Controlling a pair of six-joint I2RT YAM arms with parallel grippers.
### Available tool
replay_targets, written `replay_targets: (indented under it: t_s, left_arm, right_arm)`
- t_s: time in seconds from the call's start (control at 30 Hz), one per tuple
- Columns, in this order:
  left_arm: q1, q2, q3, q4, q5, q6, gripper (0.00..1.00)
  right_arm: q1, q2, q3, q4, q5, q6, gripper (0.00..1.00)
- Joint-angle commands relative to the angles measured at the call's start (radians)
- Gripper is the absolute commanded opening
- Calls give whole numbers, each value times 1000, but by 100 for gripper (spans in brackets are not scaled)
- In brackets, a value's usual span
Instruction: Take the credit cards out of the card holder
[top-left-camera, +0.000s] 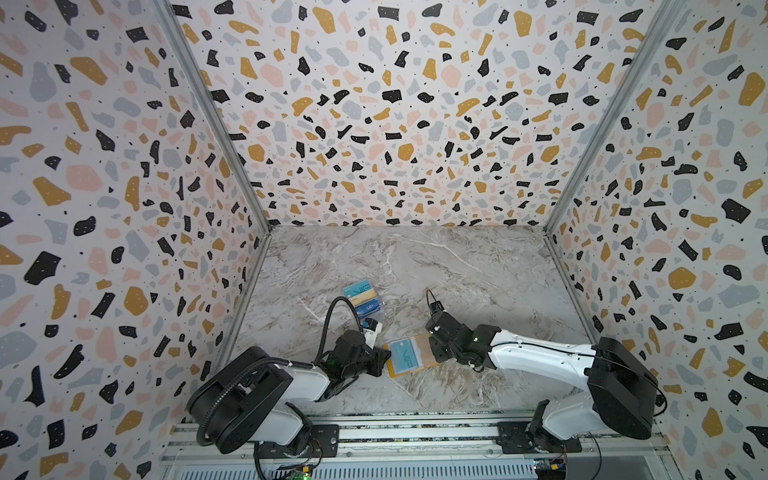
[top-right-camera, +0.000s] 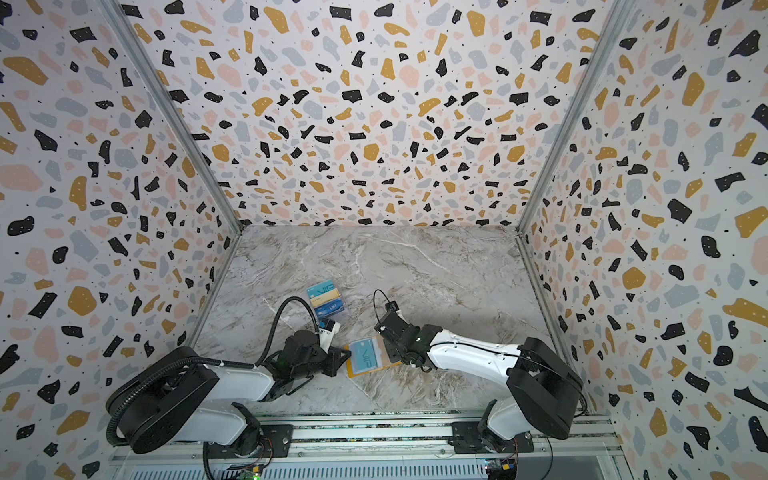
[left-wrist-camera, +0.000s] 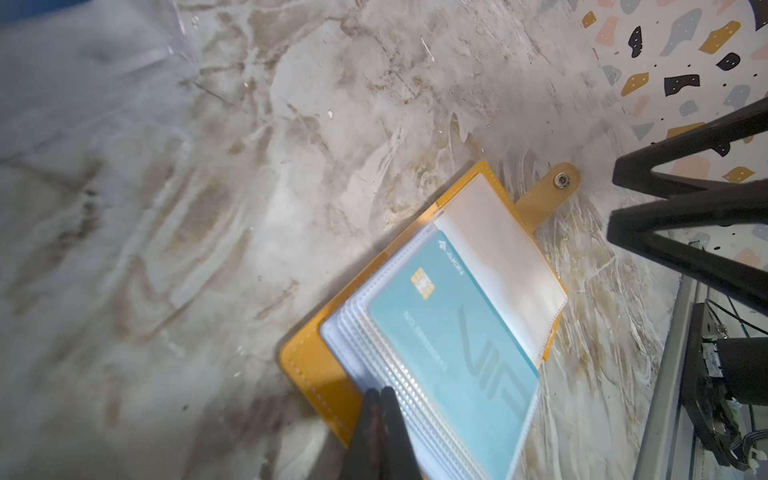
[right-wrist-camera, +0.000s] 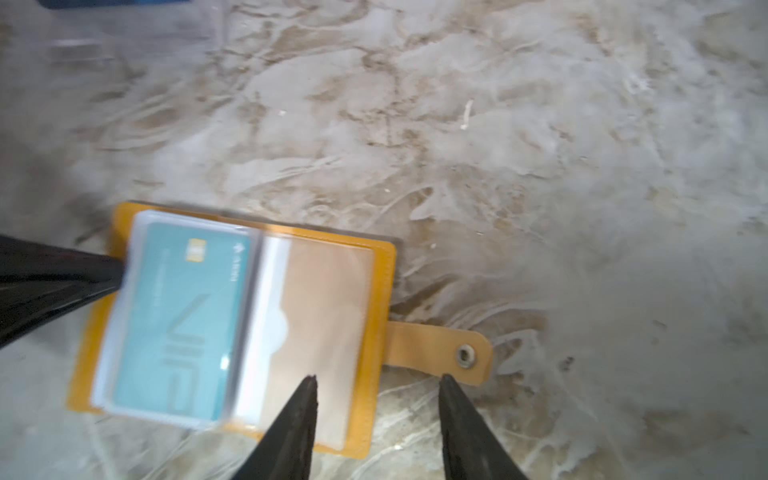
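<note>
Both top views: mustard card holder (top-left-camera: 392, 369) (top-right-camera: 352, 371) lies open on the marble table (top-left-camera: 457, 270) (top-right-camera: 415, 266), near the front edge, between the two arms. Teal VIP card (top-left-camera: 402, 354) (top-right-camera: 365, 353) sits in its top sleeve. Three loose cards (top-left-camera: 363, 297) (top-right-camera: 326, 300), teal, beige-gold and dark blue, overlap on the table farther back, apart from the holder. Left gripper (top-left-camera: 386, 355) (top-right-camera: 348, 355) is at the holder's left edge, right gripper (top-left-camera: 432, 343) (top-right-camera: 388, 345) over its right page.

Left wrist view: left gripper (left-wrist-camera: 380, 399) fingers pressed together, tips on the edge of the sleeve stack, nothing visible between them. Teal card (left-wrist-camera: 453, 332) is inside a clear sleeve. Snap tab (left-wrist-camera: 552, 187) lies flat on the table.

Right wrist view, blurred: right gripper (right-wrist-camera: 378, 380) roughly half open, holding nothing. One fingertip is over the empty clear sleeve (right-wrist-camera: 324, 311), the other is above the table just beside the snap tab (right-wrist-camera: 440, 349).
</note>
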Motion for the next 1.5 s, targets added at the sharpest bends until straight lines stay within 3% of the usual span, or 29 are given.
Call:
replay_targets:
  t_s: [0.0,0.27,0.97,1.47]
  left_arm:
    - [-6,29,-1,-93,-27,25,0]
    - [-6,50,2,-88,-28,35,0]
    - [-6,106,15,-78,-26,47,0]
    - [-6,143,19,-71,-28,47,0]
  right_arm:
    - [-15,-22,41,64,-231,-44,49]
    - [-71,93,19,203,-516,-1,49]
    - [-189,246,-75,382,-782,63,41]
    - [-253,184,-188,609,-969,154,37]
